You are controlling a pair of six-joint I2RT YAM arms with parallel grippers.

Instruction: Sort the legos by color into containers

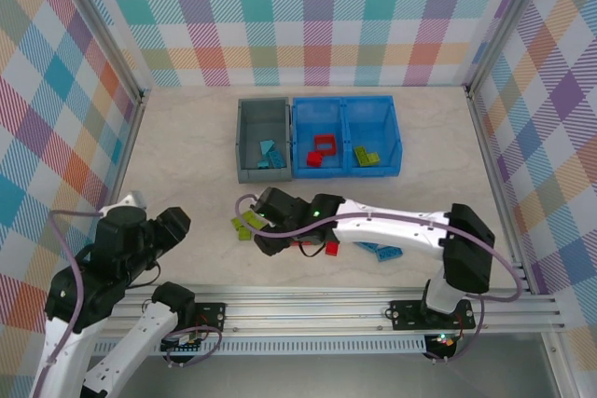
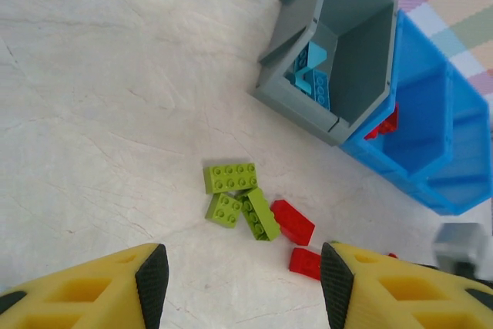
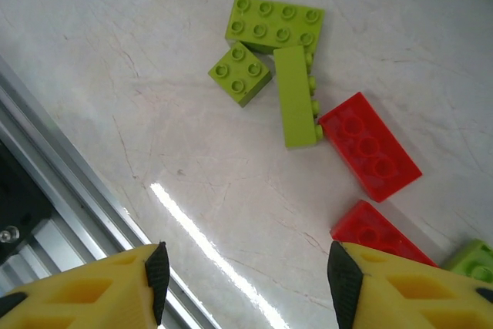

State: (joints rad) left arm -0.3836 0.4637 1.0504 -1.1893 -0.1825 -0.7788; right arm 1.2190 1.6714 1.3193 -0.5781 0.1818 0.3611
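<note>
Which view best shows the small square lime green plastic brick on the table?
Right wrist: the small square lime green plastic brick is close, four studs distinct. Left wrist shows it smaller. Top external blurs it into a lime patch by the right arm.

We saw a pale, marble-patterned table with faint grey veins, enclosed on three sides by pastel plaid walls of red, teal, yellow and purple. Silver aluminium bars edged its sides, and a slotted aluminium rail ran along the near edge. Overhead light streaked the glossy top.
</note>
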